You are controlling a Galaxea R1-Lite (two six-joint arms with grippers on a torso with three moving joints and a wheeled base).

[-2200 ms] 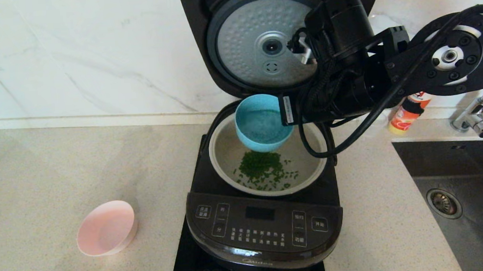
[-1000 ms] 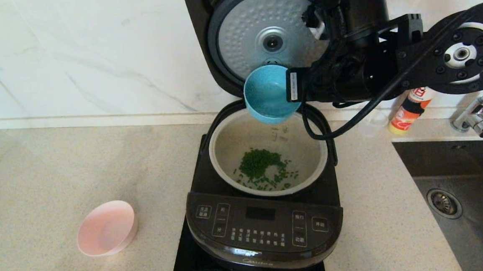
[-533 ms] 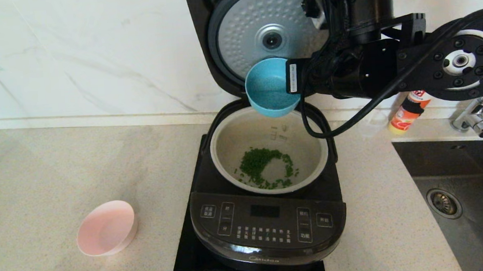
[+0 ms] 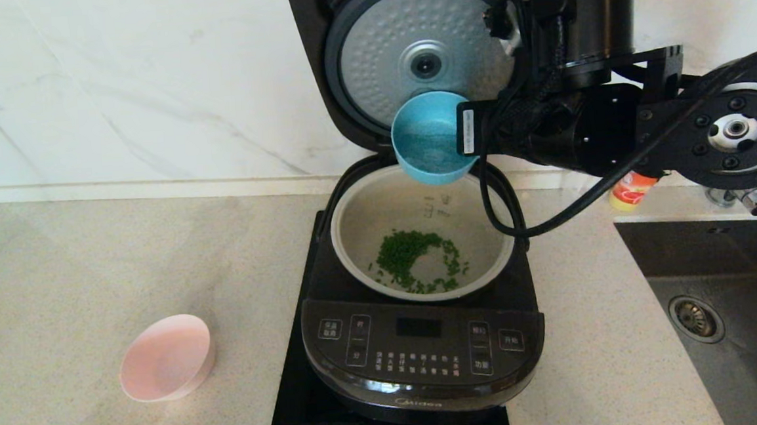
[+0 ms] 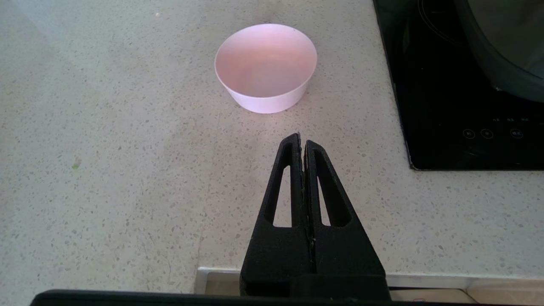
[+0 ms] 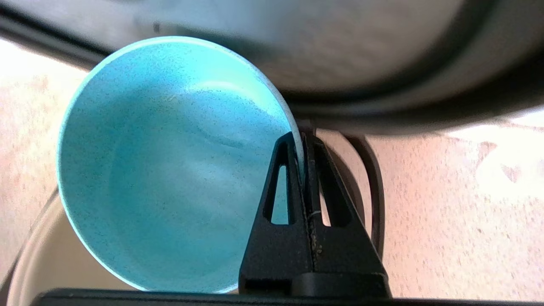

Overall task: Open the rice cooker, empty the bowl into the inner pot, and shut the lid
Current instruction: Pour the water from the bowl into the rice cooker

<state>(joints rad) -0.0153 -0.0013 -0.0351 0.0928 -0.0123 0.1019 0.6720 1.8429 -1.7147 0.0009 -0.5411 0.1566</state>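
- Lid (image 4: 418, 52) up, standing at 12 o'clock behind the cooker (image 4: 419, 341) w/ its dimpled silver underside facing front – so the opening step looks done.
- Pot (image 4: 361, 253) sits in the cooker body; green bits (image 4: 414, 263) lie on its floor, mostly centre to 6 o'clock.
- Blue bowl (image 4: 428, 140) looks empty in both head and R wrist views – the pour reads as done.
- Left to do, as I judge it: set the bowl down somewhere, then shut the lid.
- R gripper (image 6: 302, 142): fingers pressed together on the bowl's rim, one inside the wall, one outside. Rim is all it holds.
- Bowl hangs tipped, mouth partly toward the camera, over the pot's 12–1 o'clock edge, in front of the lid's lower rim. Whether it touches lid or pot: can't tell.
- L gripper (image 5: 301, 146): fingers shut tight, nothing between them, parked above the counter (image 4: 93, 269). Only seen in L wrist view.
- Pink bowl (image 4: 166, 358) stands upright and empty on the counter at about 8 o'clock from the cooker, well apart from it, near the L gripper.
- Risk: thin rim pinch – the bowl could slip or swing during set-down.
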